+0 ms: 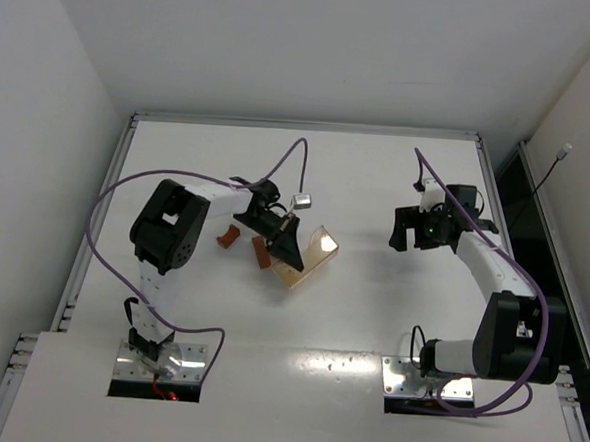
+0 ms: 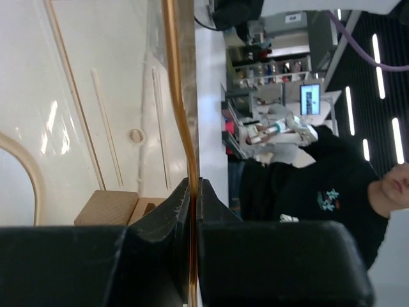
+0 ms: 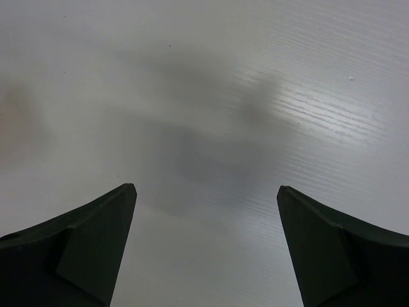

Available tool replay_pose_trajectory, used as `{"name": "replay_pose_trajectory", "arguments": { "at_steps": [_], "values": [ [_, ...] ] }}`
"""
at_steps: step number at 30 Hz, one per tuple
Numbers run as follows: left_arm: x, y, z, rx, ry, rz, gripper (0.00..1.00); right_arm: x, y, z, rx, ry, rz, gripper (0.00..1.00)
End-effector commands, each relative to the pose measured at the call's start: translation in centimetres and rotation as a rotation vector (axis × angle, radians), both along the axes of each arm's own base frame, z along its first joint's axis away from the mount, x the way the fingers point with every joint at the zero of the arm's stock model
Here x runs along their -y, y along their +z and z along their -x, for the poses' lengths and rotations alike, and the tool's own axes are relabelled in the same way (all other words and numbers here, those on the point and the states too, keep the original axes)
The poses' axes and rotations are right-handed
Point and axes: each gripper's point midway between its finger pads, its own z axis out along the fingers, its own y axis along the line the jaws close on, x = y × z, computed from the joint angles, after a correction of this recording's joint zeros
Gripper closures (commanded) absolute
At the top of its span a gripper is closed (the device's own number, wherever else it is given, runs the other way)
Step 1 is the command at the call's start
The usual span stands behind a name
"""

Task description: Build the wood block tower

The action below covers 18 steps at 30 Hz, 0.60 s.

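Centre of the overhead view: left gripper [image 1: 286,243], jaws pressed together on the thin wall of a translucent amber box [image 1: 315,252]. The box was held up off the white table [image 1: 369,316], just right of the gripper.

Left of the box, overhead view: one reddish-brown block [image 1: 229,238] lay flat on the table, apart from the gripper. A second reddish-brown block [image 1: 262,252] sat just beside the box's lower-left corner; whether they touched could not be told.

Lower left of the left wrist view: a tan block [image 2: 107,206] showed through the box's clear wall [image 2: 176,96], with another tan piece [image 2: 151,206] touching its right side. Both were partly hidden by the black fingers [image 2: 160,256].

Right side of the left wrist view: a person in dark clothing [image 2: 319,198], beyond the table.

Right of the overhead view: right gripper [image 1: 427,232], well apart from the box and blocks. In the right wrist view its fingers [image 3: 89,249] were spread wide over bare table, with nothing between them.
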Motion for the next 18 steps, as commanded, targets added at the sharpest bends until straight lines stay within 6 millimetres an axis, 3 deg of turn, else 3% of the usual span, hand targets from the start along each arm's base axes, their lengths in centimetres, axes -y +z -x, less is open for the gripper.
{"name": "replay_pose_trajectory", "arguments": {
  "at_steps": [1,3,4,7,8,9,10,11,13,15,18],
  "values": [
    [-1.9,4.9,-3.8,0.022,0.089,0.216,1.0,-0.4,1.5,-1.3,0.055,0.012,-0.019,0.11],
    [-1.9,4.0,-4.1,-0.018,0.099,0.199,1.0,-0.4,1.3,-1.2,0.055,0.012,-0.019,0.11],
    [-0.6,3.9,-1.3,-0.036,0.035,0.194,1.0,-0.4,1.3,-1.2,0.055,0.012,-0.019,0.11],
    [1.3,5.8,3.7,-0.003,-0.105,0.213,1.0,-0.4,1.8,-1.5,0.063,0.012,-0.018,0.11],
    [1.5,6.3,3.1,0.018,-0.107,0.223,1.0,-0.4,1.9,-1.5,0.063,0.012,-0.018,0.11],
    [0.5,6.6,-1.3,0.02,-0.017,0.219,1.0,-0.4,1.9,-1.5,0.063,0.012,-0.018,0.11],
    [0.5,6.6,-1.3,0.02,-0.016,0.219,1.0,-0.4,1.9,-1.5,0.063,0.012,-0.018,0.11],
    [-1.1,6.0,-6.1,-0.016,0.092,0.2,1.0,-0.4,1.5,-1.2,0.053,0.012,-0.019,0.11],
    [-2.4,5.3,-9.3,-0.037,0.155,0.191,1.0,-0.4,1.5,-1.2,0.052,0.012,-0.019,0.11],
    [-3.3,4.4,-10.0,-0.076,0.189,0.176,1.0,-0.4,1.5,-1.2,0.052,0.012,-0.019,0.12],
    [-3.2,2.1,-7.7,-0.169,0.178,0.142,1.0,-0.4,1.2,-1.1,0.048,0.005,-0.024,0.12]
  ]
}}
